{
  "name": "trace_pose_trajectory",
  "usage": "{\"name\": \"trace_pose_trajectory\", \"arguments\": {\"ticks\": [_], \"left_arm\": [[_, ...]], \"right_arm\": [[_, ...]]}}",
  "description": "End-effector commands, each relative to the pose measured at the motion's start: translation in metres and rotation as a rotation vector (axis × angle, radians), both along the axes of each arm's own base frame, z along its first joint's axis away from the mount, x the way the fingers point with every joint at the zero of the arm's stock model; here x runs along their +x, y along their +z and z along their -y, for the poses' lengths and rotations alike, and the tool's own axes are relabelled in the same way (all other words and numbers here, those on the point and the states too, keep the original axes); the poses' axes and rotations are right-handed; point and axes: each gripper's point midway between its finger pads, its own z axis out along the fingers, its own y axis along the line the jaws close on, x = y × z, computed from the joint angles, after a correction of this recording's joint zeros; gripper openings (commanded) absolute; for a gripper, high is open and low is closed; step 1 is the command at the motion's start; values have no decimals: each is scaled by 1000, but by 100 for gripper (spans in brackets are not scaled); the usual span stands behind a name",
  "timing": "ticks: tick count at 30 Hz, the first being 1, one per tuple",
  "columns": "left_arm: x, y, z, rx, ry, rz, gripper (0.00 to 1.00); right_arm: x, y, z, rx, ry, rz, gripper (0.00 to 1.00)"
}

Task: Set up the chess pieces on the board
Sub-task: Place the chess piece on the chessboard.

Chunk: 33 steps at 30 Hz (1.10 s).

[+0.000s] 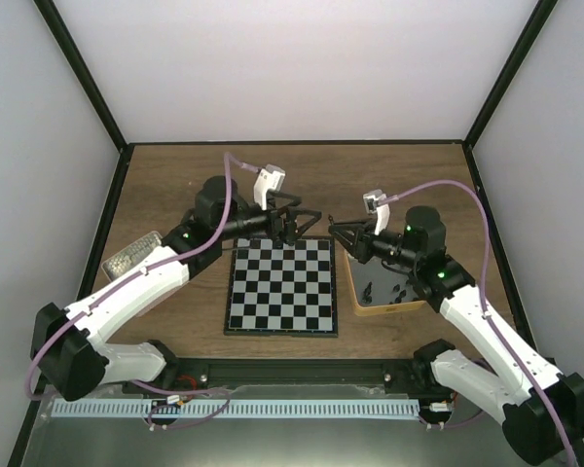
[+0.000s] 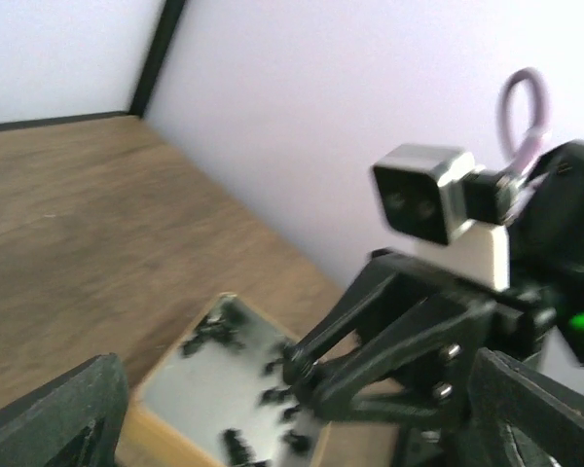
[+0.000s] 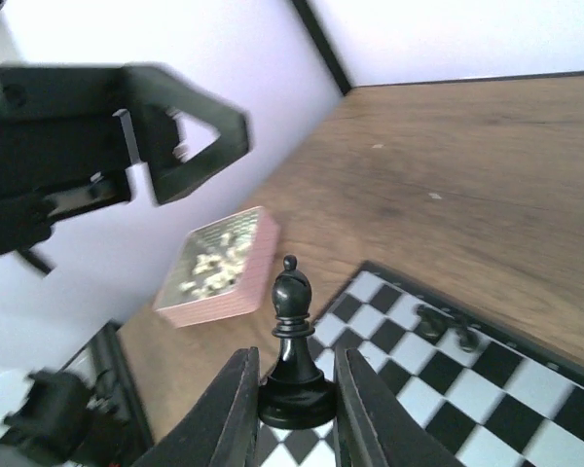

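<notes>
The board (image 1: 280, 285) lies flat in the middle of the table. My right gripper (image 3: 294, 389) is shut on a black bishop (image 3: 294, 336) by its base and holds it upright above the board's far right corner (image 1: 333, 232). Two small black pieces stand on the board (image 3: 487, 389) near its far edge. Several more black chess pieces (image 1: 389, 290) lie in the tan-sided tin (image 1: 362, 306) right of the board. My left gripper (image 1: 290, 224) hovers over the board's far edge, with its jaws wide apart and empty (image 2: 294, 399).
A pink tray (image 1: 131, 255) with pale pieces stands left of the board and also shows in the right wrist view (image 3: 219, 268). The two grippers face each other closely over the board's far edge. Black frame posts and white walls enclose the table.
</notes>
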Motion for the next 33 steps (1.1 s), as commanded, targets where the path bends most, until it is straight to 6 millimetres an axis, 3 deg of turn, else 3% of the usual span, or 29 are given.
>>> {"name": "trace_pose_trajectory", "arguments": {"ticks": [1, 3, 9, 16, 20, 27, 31, 32, 33], "left_arm": [[-27, 31, 20, -116, -219, -94, 94], [-30, 30, 24, -131, -256, -152, 88], [-27, 14, 31, -127, -294, -315, 57], [-25, -8, 33, -87, -288, -389, 44], [-34, -7, 33, -104, -335, -420, 31], [-44, -7, 29, -86, -365, -410, 19], [-43, -14, 29, -68, -363, -405, 4], [-41, -14, 29, -66, -353, -399, 4], [-40, -15, 28, -61, -340, -388, 4]], "right_arm": [[-34, 35, -26, 62, 279, 149, 9], [-37, 38, -30, 59, 327, 164, 9], [-42, 40, -33, 43, 381, 193, 9], [-40, 36, -32, 35, 366, 189, 9], [-37, 35, -31, 30, 351, 185, 9], [-33, 31, -32, 23, 341, 164, 9], [-32, 29, -33, 25, 340, 155, 9], [-31, 29, -33, 25, 334, 151, 10], [-29, 28, -32, 24, 323, 142, 18]]}}
